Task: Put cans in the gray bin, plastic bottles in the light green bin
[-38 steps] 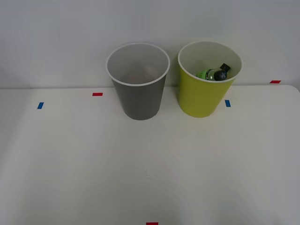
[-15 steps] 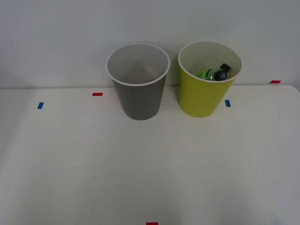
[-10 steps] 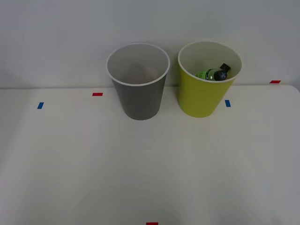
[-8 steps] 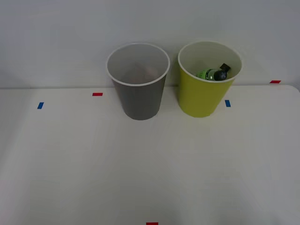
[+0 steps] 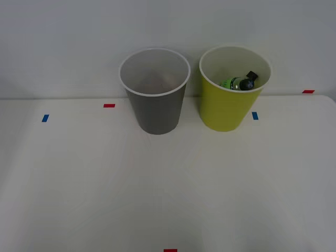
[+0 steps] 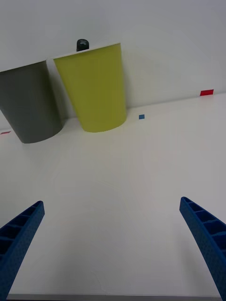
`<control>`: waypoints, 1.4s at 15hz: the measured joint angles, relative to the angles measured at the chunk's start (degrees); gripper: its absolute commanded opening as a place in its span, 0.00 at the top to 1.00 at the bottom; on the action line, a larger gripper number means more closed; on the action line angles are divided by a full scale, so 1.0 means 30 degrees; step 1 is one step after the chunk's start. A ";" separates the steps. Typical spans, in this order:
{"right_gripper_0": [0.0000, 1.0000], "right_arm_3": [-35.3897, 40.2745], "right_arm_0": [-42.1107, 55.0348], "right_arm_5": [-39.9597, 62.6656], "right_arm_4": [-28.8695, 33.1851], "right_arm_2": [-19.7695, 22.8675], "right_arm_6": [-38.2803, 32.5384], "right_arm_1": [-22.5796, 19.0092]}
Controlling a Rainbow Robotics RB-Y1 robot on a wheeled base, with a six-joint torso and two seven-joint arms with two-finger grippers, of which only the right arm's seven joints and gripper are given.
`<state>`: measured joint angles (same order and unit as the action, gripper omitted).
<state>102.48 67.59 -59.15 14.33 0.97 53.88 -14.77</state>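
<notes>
Front view pictures two tall tapered bins standing side by side at the far edge of the white counter, against the wall. The gray bin is on the left and the light green bin on the right, close together but apart. Inside the light green bin a green plastic bottle is seen lying tilted against the far wall, its dark cap toward the rim. A faint reddish shape is made out at the bottom of the gray bin, possibly the can, though it cannot be told for certain. Small red and blue tape marks are stuck to the counter, and nothing else is seen lying on it.

From the right wrist view, the gripper is held low above bare counter, well short of both bins, with its blue ribbed fingers spread wide apart and nothing between them. The bottle's cap can be glimpsed above the green rim.

The sorting is judged to be finished or nearly so: the bottle is placed, and no loose item is left on the counter.
</notes>
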 measured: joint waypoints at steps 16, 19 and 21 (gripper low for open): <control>0.00 0.0000 0.0000 0.0000 0.0000 0.0000 0.0000 0.0000; 0.00 0.0000 0.0000 0.0000 0.0000 0.0000 0.0000 0.0000; 0.00 0.0000 0.0000 0.0000 0.0000 0.0000 0.0000 0.0000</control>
<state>102.48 67.59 -59.15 14.33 0.97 53.88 -14.77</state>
